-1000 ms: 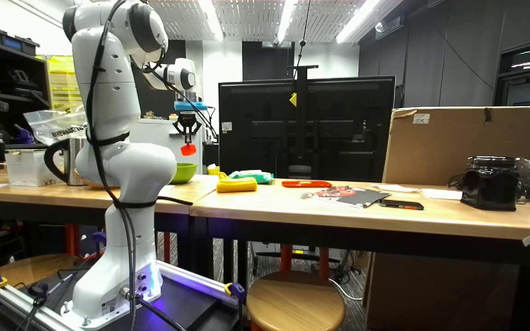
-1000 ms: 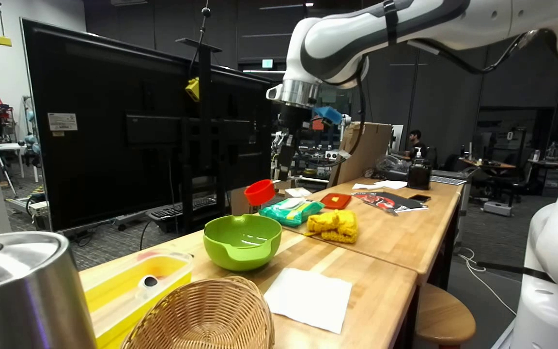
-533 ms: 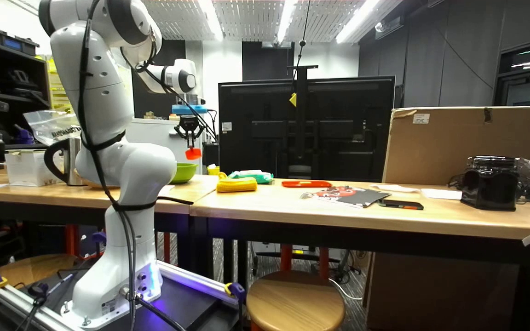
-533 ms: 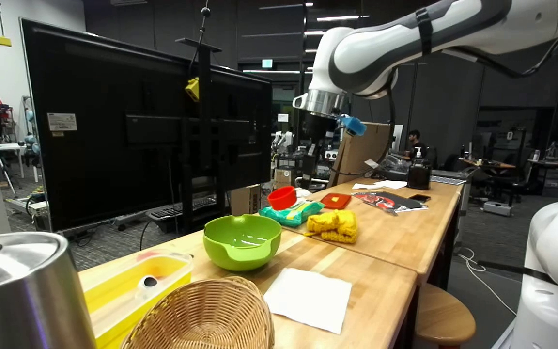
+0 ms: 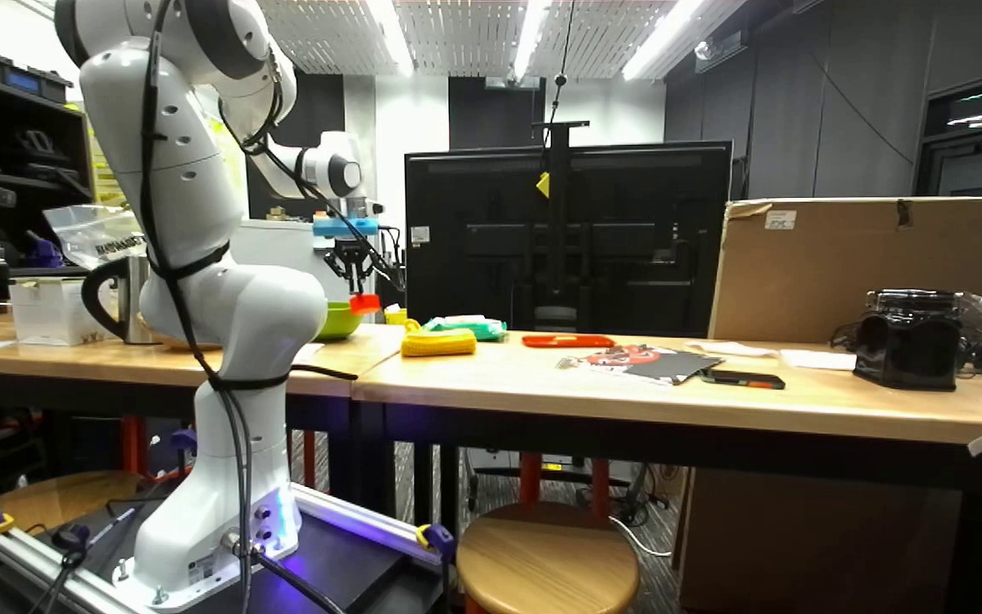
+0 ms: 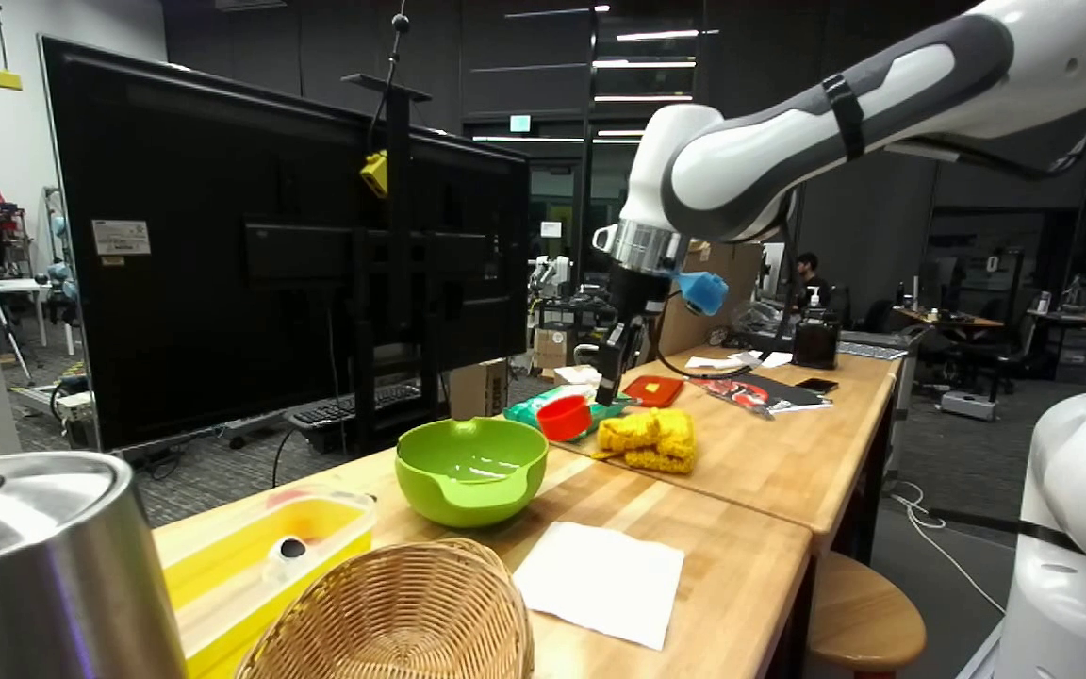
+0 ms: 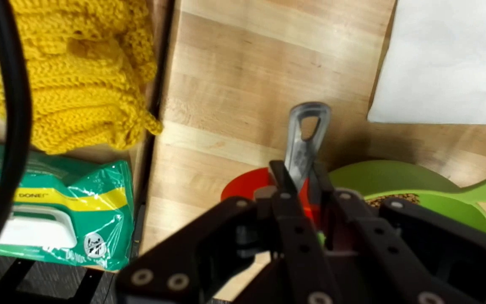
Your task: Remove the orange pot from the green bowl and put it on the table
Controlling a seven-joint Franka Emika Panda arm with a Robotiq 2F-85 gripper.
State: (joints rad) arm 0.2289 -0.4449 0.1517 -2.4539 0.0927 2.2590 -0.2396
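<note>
The orange pot (image 6: 564, 419) hangs in the air just beside the green bowl (image 6: 472, 495), toward the wipes packet. The pot also shows in an exterior view (image 5: 365, 304) and in the wrist view (image 7: 243, 184), with its grey handle pointing up the picture. My gripper (image 7: 298, 169) is shut on the pot's handle, close to the pot's body; the fingers hide part of the pot. The gripper (image 6: 607, 400) is above the table (image 6: 750, 462). The green bowl (image 7: 386, 175) is partly hidden by the right finger in the wrist view; brown grains show inside it.
A yellow knitted cloth (image 6: 647, 440) and a green wipes packet (image 7: 57, 211) lie close to the pot. A white paper (image 6: 600, 583), a wicker basket (image 6: 411, 604) and a yellow container (image 6: 260, 566) are near the bowl. A large monitor (image 6: 288, 236) stands behind.
My gripper has moved right in an exterior view, away from the bowl, and then lower, carrying the orange pot. The bowl has not moved.
</note>
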